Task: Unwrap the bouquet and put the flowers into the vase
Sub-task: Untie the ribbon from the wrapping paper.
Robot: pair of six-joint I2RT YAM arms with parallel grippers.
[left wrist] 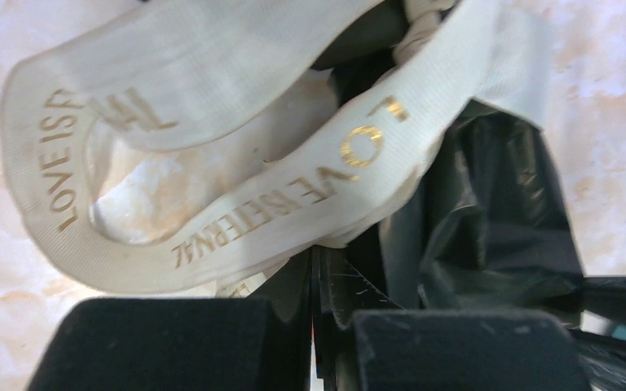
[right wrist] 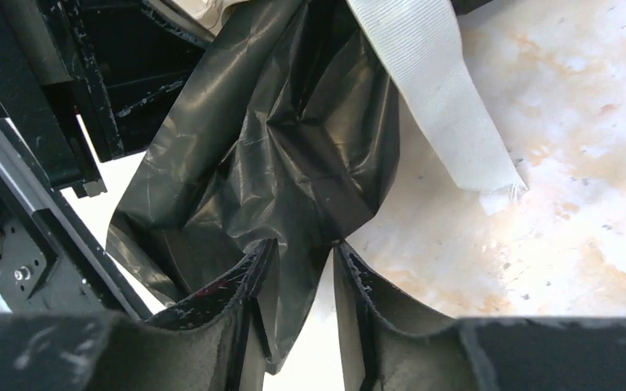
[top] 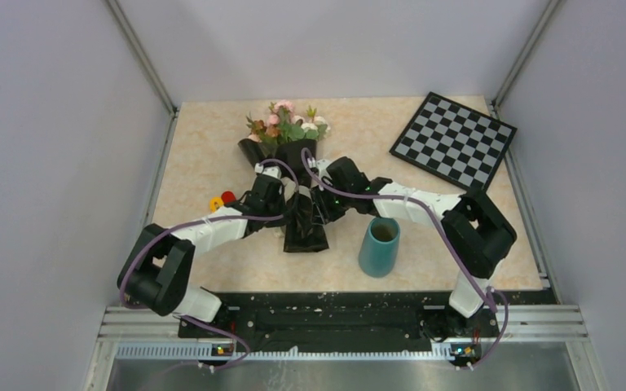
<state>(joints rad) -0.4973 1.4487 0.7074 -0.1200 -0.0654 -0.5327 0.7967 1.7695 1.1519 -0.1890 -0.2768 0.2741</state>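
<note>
Centrally, wrapped bouquet (top: pixel 305 230), vase (top: pixel 379 247) nearby.

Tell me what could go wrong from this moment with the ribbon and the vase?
The vase stands upright beside the right arm; a swing of that arm could tip it.
The ribbon lies in loops at the black paper; a pull by the shut left gripper may drag the whole bouquet instead of loosening it.
A paper fold hangs between the parted fingers of the right gripper; it may snag.
</note>
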